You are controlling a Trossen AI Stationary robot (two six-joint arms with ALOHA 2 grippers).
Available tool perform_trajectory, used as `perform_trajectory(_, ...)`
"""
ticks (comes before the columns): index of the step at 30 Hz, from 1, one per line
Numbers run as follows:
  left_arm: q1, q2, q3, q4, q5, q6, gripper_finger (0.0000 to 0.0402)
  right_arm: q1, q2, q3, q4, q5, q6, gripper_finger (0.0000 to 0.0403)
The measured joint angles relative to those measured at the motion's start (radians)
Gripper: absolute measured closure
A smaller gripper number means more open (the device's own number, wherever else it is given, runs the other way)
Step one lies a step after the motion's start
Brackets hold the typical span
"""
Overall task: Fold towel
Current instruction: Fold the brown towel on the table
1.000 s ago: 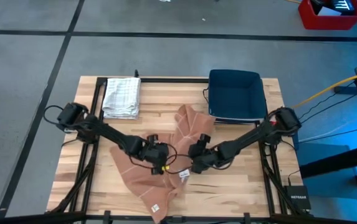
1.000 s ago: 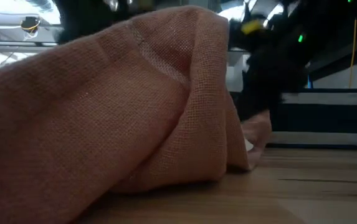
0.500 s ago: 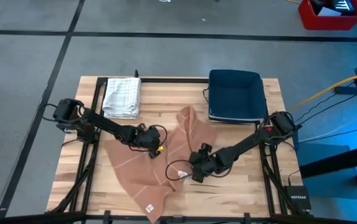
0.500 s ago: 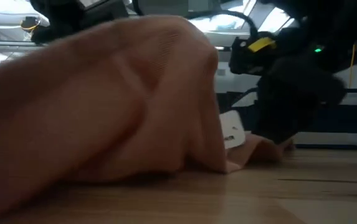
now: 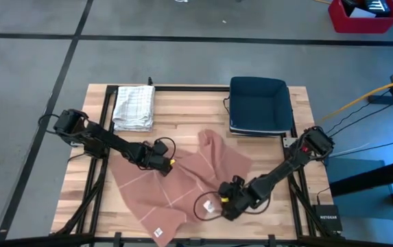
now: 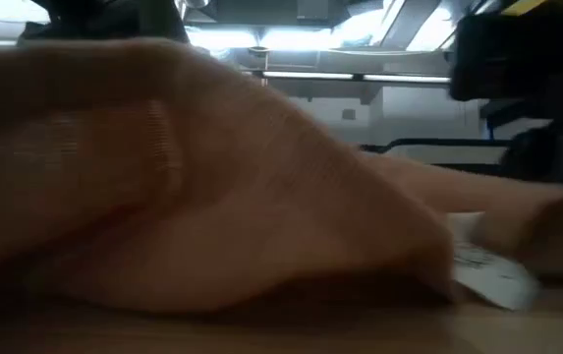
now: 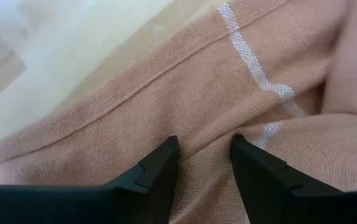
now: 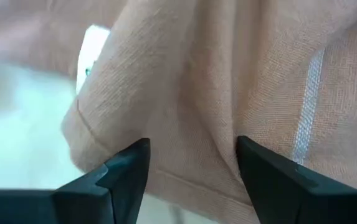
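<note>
Jaws spread on both: left gripper point(image 5: 160, 161) over the towel's point(image 5: 182, 185) upper-left edge, right gripper point(image 5: 225, 204) at its lower-right corner, neither pinching. Towel lies rumpled mid-frame on the surface point(image 5: 265, 158). No fold made yet; flattening and all folds remain.

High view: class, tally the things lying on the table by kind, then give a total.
Pink towel: 1
White checked towel: 1
Dark blue tray: 1
Total: 3
</note>
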Motion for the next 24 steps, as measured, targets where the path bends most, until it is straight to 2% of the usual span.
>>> perform_trajectory(3, -0.005, -0.058, 0.013, -0.023, 0.015, 0.028, 0.0259, 0.028, -0.021, 0.047, -0.088, -0.040, 0.024, 0.0160)
perform_trajectory(6, -0.005, -0.127, 0.031, 0.004, -0.014, 0.120, 0.0259, 0.028, -0.052, 0.105, -0.198, -0.024, -0.014, 0.0160)
perform_trajectory(8, -0.005, -0.179, 0.044, 0.139, -0.040, 0.229, 0.0259, 0.024, -0.090, 0.153, -0.220, 0.072, -0.070, 0.0160)
perform_trajectory(11, 0.000, -0.192, 0.042, 0.319, -0.048, 0.432, 0.0259, 0.007, -0.117, 0.177, -0.236, 0.283, -0.166, 0.0160)
perform_trajectory(15, 0.044, -0.155, 0.043, 0.472, 0.035, 0.608, 0.0259, -0.050, -0.109, 0.173, -0.230, 0.413, -0.219, 0.0160)
perform_trajectory(19, 0.104, -0.069, 0.041, 0.434, 0.072, 0.665, 0.0259, -0.110, -0.070, 0.128, -0.185, 0.369, -0.220, 0.0160)
perform_trajectory(24, 0.165, 0.056, 0.044, 0.452, 0.092, 0.687, 0.0259, -0.133, -0.035, 0.082, -0.123, 0.284, -0.209, 0.0160)
